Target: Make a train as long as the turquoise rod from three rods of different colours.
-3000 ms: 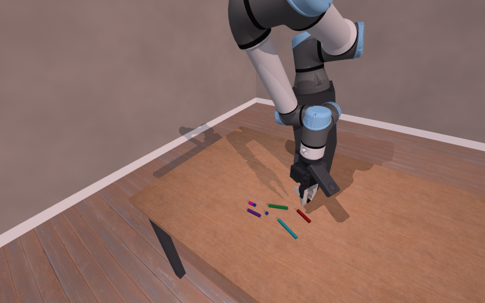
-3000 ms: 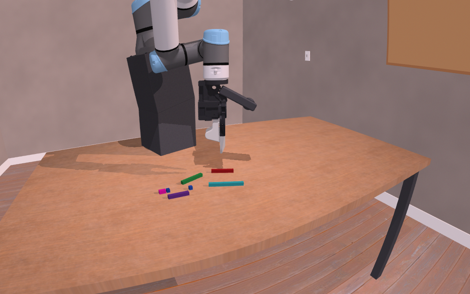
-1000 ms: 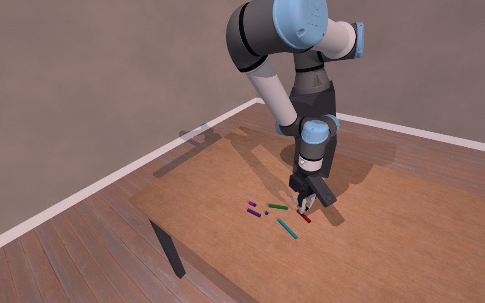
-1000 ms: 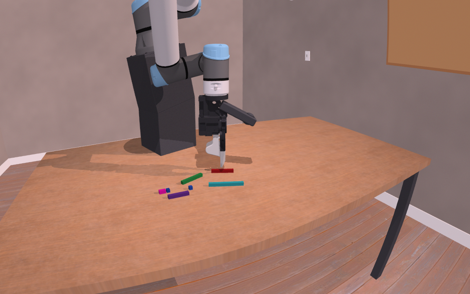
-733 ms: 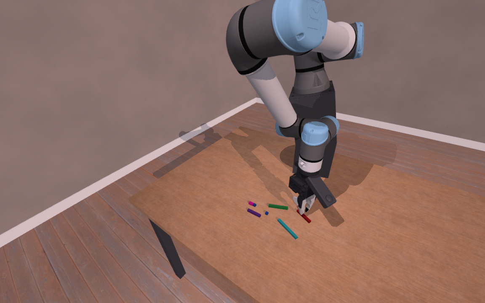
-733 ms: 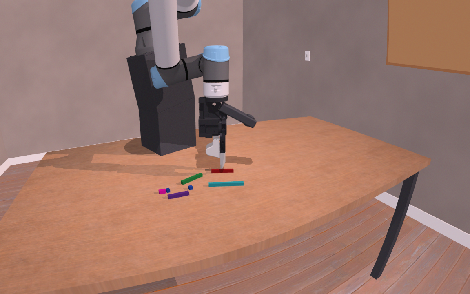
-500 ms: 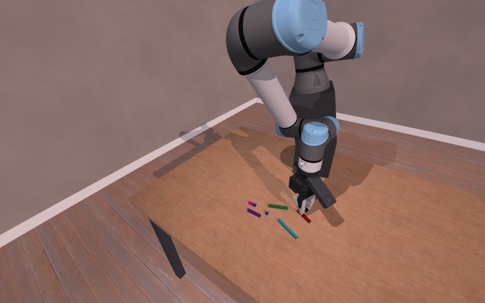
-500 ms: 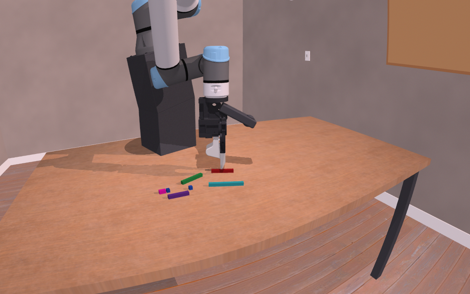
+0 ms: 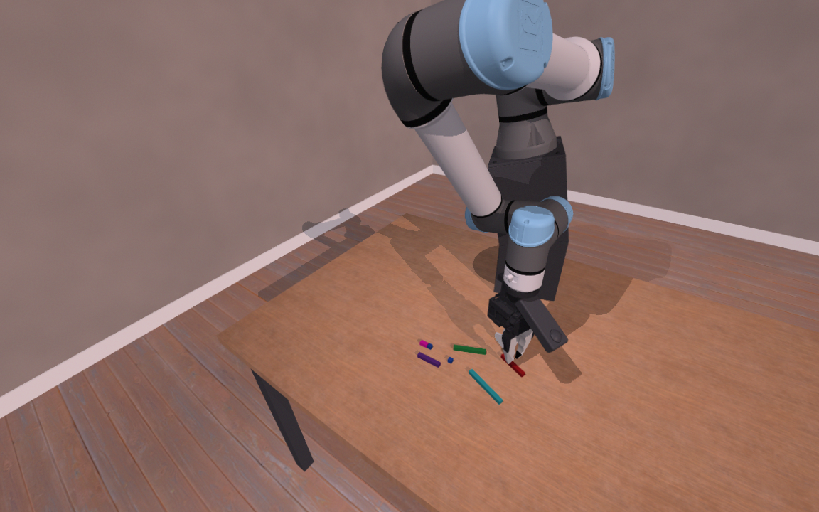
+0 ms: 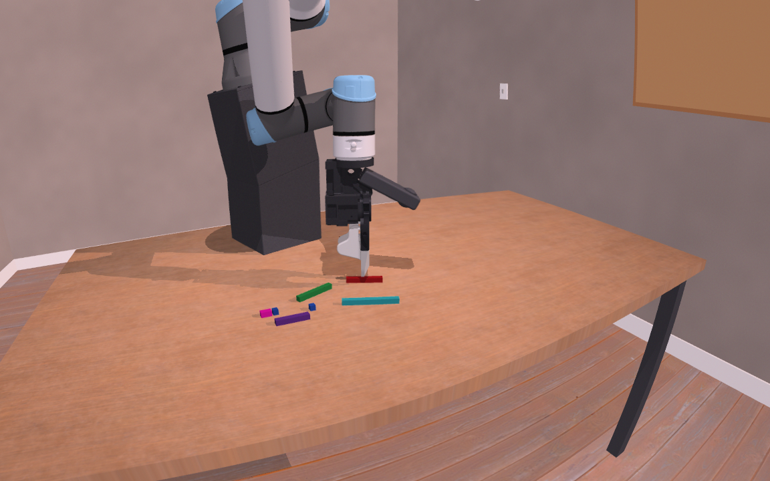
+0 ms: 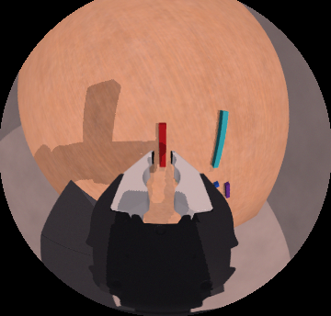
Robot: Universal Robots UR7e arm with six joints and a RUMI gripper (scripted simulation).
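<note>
My gripper (image 9: 514, 359) (image 10: 364, 276) (image 11: 162, 152) is open a little; its fingertips stand low astride the red rod (image 9: 518, 369) (image 10: 375, 279) (image 11: 162, 132), with a gap on both sides in the wrist view. The turquoise rod (image 9: 485, 386) (image 10: 369, 300) (image 11: 221, 139) lies alongside. The green rod (image 9: 470, 349) (image 10: 314, 292) lies slanted. The purple rod (image 9: 428, 359) (image 10: 292, 318) (image 11: 227, 190) lies near a single blue rod (image 9: 450, 360) (image 10: 311, 306) (image 11: 216, 185). The magenta rod (image 9: 424, 343) (image 10: 265, 313) and another blue rod (image 9: 429, 346) (image 10: 275, 310) lie end to end, touching or almost touching.
All the rods lie on the wooden table (image 9: 686, 395) (image 10: 465, 239). The green rod is to the left of the red rod in the top and exterior views. The arm's dark pedestal (image 10: 274, 197) stands behind the rods.
</note>
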